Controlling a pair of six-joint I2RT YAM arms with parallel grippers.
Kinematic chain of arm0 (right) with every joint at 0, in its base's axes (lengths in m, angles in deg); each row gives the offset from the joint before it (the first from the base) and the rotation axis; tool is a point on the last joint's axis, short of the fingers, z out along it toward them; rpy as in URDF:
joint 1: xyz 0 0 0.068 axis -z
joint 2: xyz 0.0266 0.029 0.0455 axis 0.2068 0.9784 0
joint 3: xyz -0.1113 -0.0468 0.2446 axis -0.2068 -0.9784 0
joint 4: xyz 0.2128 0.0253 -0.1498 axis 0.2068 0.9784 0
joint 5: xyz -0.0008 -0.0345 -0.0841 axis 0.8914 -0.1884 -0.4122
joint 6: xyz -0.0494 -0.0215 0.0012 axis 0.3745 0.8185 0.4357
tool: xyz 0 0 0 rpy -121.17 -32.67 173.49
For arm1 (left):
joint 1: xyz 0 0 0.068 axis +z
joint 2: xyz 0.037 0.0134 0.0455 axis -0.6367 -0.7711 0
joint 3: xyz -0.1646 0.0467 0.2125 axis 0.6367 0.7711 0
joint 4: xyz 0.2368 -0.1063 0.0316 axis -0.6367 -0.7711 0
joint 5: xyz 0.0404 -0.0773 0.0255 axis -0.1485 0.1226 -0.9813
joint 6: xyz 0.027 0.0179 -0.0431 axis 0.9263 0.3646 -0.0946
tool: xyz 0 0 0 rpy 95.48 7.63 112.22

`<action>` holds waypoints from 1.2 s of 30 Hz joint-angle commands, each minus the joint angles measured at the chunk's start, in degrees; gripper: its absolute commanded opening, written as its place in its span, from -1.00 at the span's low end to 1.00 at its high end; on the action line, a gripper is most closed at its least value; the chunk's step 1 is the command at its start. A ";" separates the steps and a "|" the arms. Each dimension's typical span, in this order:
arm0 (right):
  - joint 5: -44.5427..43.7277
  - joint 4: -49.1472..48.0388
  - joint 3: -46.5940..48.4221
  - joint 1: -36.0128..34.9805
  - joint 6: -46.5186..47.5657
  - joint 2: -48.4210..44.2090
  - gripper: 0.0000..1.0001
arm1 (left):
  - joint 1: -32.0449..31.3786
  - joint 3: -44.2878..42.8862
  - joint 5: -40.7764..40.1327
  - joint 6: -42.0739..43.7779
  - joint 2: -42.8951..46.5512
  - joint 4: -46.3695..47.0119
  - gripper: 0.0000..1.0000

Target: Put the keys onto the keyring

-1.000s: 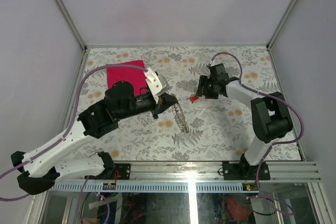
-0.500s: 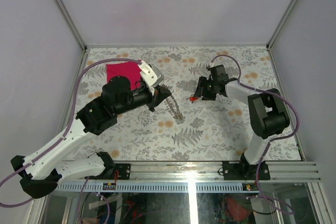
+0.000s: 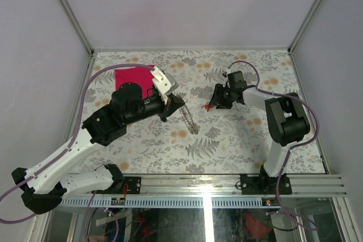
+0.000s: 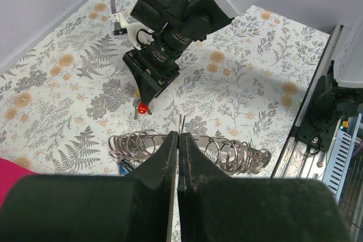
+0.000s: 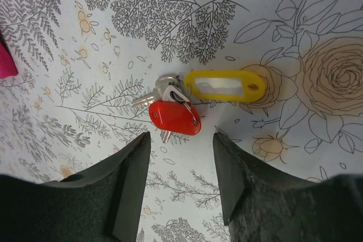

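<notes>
On my screens the table cover (image 3: 227, 140) is white, printed with grey ferns and leaf outlines and pale orange flowers. The cloth (image 3: 131, 76) is plain pink-red. The keys (image 5: 164, 97) are silvery; 1 has a glossy red head (image 5: 174, 117), and the yellow tag (image 5: 226, 85) beside it has a whitish window. The keyring (image 4: 227, 154) reads silvery-grey, with a speck of blue (image 4: 122, 168) on it. The left arm (image 3: 74, 151) and right arm (image 3: 283, 123) are white and black, with purple cables (image 3: 85, 92). The left gripper (image 4: 177, 162) and right gripper (image 5: 181, 157) are black.
</notes>
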 commanded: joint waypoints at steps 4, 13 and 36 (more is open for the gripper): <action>2.11 -2.91 -0.75 1.33 -0.25 3.07 0.06 | 0.14 -3.25 -0.66 -0.75 0.01 2.35 -1.00; 3.91 -4.13 -1.09 1.92 -0.63 4.33 -0.05 | 0.14 -3.96 -0.37 -0.94 -0.84 1.93 -1.00; 5.69 -9.28 -4.17 1.96 0.32 2.30 -0.84 | 0.13 -4.09 -0.24 -1.20 -1.65 1.51 -1.00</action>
